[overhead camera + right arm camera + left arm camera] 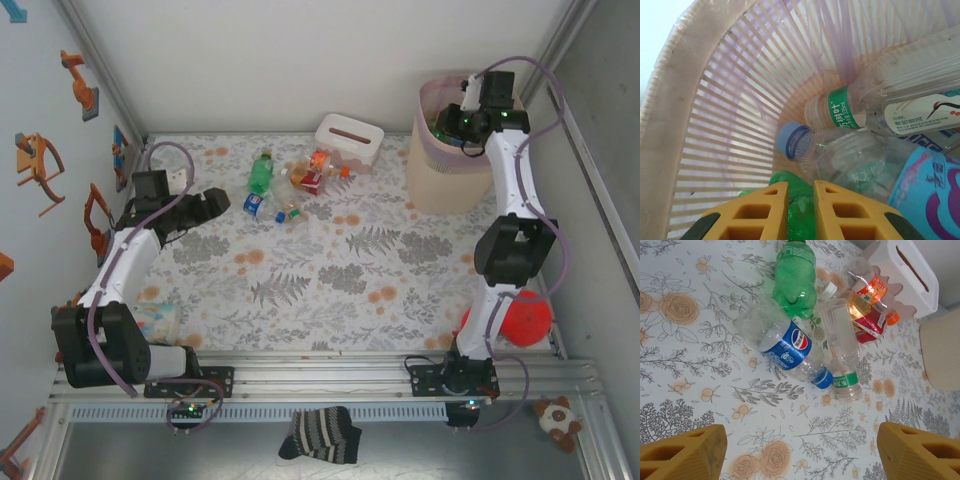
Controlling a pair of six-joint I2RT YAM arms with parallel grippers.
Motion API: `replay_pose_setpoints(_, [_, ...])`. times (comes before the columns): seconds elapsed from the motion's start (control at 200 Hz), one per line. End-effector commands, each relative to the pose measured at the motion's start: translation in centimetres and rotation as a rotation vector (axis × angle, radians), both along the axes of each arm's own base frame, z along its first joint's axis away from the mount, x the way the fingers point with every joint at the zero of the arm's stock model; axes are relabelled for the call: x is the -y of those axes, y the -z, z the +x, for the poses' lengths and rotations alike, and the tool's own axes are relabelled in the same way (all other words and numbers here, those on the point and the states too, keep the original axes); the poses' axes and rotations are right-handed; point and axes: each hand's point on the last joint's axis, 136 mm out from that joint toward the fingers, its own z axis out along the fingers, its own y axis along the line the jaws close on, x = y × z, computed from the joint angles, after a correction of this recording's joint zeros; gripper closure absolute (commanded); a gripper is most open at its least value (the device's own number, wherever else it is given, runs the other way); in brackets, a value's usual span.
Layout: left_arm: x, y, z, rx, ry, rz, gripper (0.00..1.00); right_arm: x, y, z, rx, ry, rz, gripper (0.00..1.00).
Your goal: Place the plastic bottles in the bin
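Top external view: bin (440,180) at the far right corner of the table (330,290); tissue box (350,140) by the far edge.
Right gripper (801,190): over the bin's mouth, jaws slightly apart just above a green bottle (790,220).
Bin contents: green-banded clear bottle (840,112), blue-capped bottle (792,141) and white-labelled bottle (925,117), all lying on their sides.
Loose bottles (285,190): heap near the far edge, left of the tissue box; blue-labelled bottle (785,345) touching a tall green bottle (795,280).
Left gripper (800,440): jaws spread, on the heap's left side, apart from it.
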Motion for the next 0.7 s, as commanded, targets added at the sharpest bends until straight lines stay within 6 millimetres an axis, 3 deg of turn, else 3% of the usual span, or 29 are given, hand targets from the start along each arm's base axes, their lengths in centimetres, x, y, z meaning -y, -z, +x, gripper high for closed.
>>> replay_pose_setpoints(0.0, [0.4,-0.4,0.0,-0.001,0.014,0.012,0.22,0.3,-3.2,-1.3,0.036,0.026,-0.011,0.81])
replay_pose_setpoints(0.19, [1.0,-0.5,0.5,-0.032,-0.035,0.019,0.22,0.1,-8.3,-3.3,0.137,0.018,-0.014,0.79])
replay_pose_setpoints(0.305, [1.3,-0.4,0.9,-0.058,-0.082,0.069,0.23,-0.7,-9.8,-4.9,0.162,-0.013,0.008,0.78])
replay_pose_setpoints(0.506, [1.0,0.6,1.3,-0.161,-0.266,0.268,0.26,-3.2,-10.2,-8.1,0.175,-0.061,0.017,0.78])
replay_pose_setpoints(0.696, [0.2,0.9,1.7,-0.223,-0.580,0.387,0.24,-6.1,-9.2,-10.8,0.156,-0.119,0.021,0.77])
